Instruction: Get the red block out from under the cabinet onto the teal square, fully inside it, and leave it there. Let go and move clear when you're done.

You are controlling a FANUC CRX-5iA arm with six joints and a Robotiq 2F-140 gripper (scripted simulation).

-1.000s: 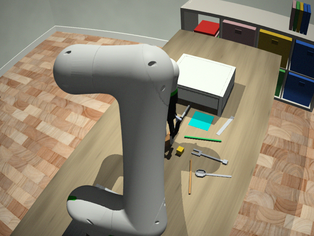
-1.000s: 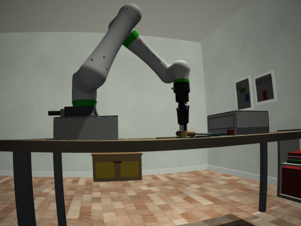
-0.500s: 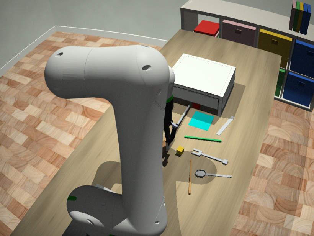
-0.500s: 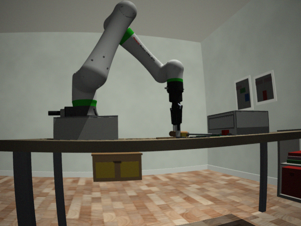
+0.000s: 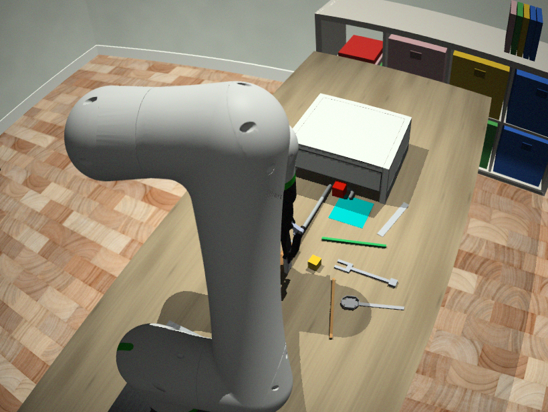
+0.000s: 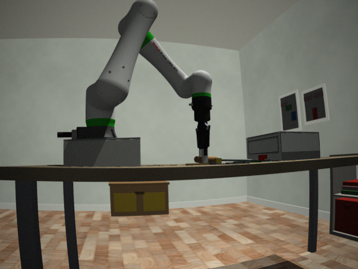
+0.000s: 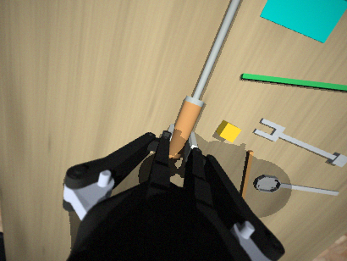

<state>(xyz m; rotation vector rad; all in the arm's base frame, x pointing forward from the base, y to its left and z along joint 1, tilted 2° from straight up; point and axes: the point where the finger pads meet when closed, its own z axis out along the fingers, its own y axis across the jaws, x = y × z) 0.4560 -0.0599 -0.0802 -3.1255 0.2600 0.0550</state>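
The red block point(image 5: 339, 188) sits on the table just in front of the white cabinet point(image 5: 354, 137), at the far left corner of the teal square point(image 5: 351, 211) and outside it. It also shows in the side view point(image 6: 262, 157). My gripper point(image 7: 179, 134) is shut on the orange handle point(image 7: 186, 123) of a long hook tool. Its grey rod point(image 5: 315, 208) runs towards the cabinet, and its bent end point(image 5: 351, 194) lies just right of the block. In the overhead view the arm hides most of the gripper point(image 5: 287, 261).
A green stick point(image 5: 353, 242), a grey flat strip point(image 5: 392, 219), a yellow cube point(image 5: 314, 261), a grey fork tool point(image 5: 365, 273), a grey spoon-like tool point(image 5: 369, 303) and a wooden stick point(image 5: 331, 309) lie on the table. A shelf with coloured bins point(image 5: 478, 75) stands behind.
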